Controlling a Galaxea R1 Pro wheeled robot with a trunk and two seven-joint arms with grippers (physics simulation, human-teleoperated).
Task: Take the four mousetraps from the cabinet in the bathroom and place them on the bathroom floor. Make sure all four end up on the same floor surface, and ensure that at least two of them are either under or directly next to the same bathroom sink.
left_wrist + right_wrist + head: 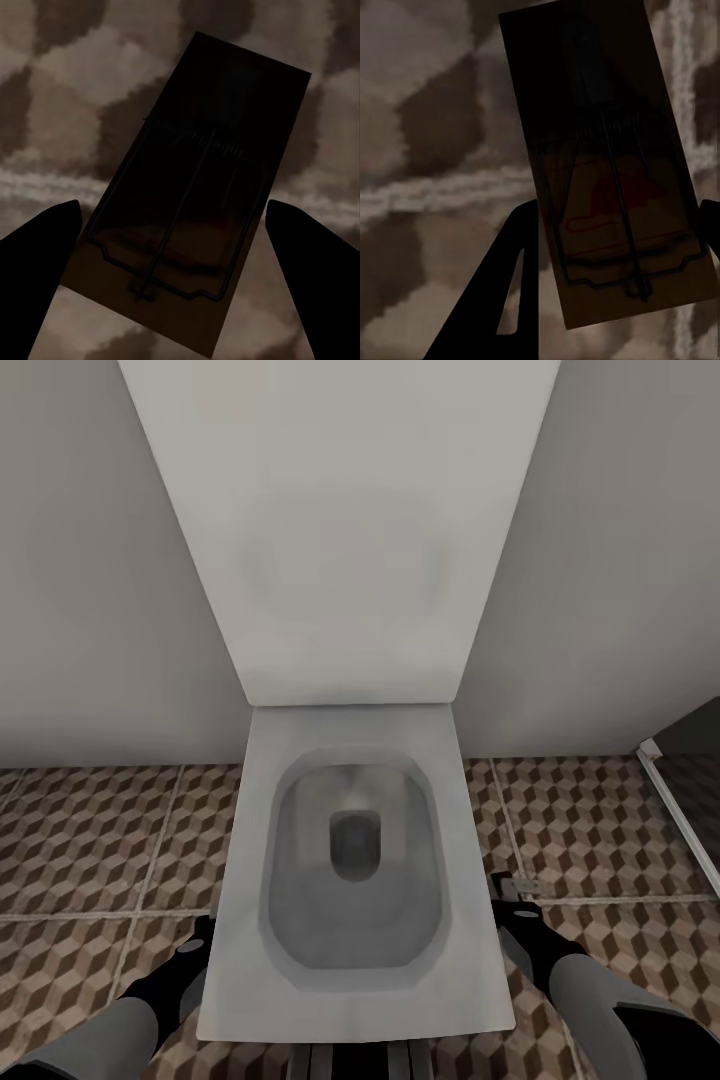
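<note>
A dark wooden mousetrap [195, 187] with a wire bar sits between the fingers of my left gripper [172, 206], hanging above the cube-patterned bathroom floor [67, 97]. My right gripper [619, 210] is shut on a second mousetrap [607, 172], which has a red print on its board. In the head view both arms are low. The left gripper [203, 938] is beside the toilet's left edge. The right gripper [512, 895] is beside its right edge, with a bit of its mousetrap [527, 884] showing. The cabinet and the bathroom sink are out of view.
A white toilet [350, 1020] with its lid raised stands straight ahead against a pale wall [90, 560]. The bathroom floor [100, 840] spreads out on both sides of it. A white frame edge [680, 810] and a dark opening are at the far right.
</note>
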